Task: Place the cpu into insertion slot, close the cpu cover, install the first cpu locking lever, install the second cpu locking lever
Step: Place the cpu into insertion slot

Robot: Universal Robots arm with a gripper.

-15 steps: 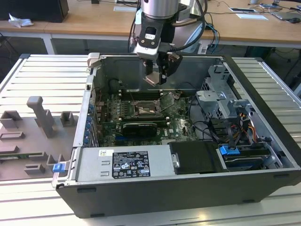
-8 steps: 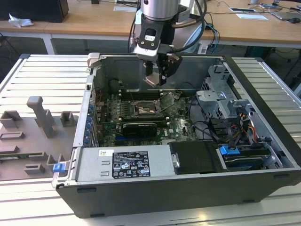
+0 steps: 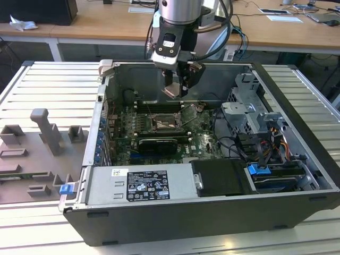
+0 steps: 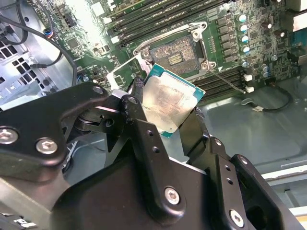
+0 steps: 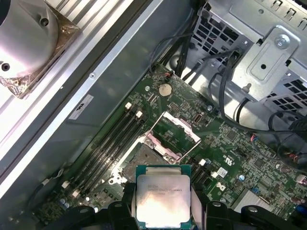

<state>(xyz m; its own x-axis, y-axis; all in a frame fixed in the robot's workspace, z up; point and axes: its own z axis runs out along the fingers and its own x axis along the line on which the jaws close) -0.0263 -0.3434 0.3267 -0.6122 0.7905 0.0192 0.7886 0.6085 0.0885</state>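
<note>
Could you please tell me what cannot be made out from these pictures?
The cpu: underside faces away in both wrist views; the claw covers two edges.
The insertion slot: partly behind the cpu in the first wrist view.
Its pins: too small in the exterior view.

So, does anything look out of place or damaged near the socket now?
Nothing stands out. The gripper holds the cpu above the board; the insertion slot is empty, its cpu cover raised open, with no visible damage.
</note>
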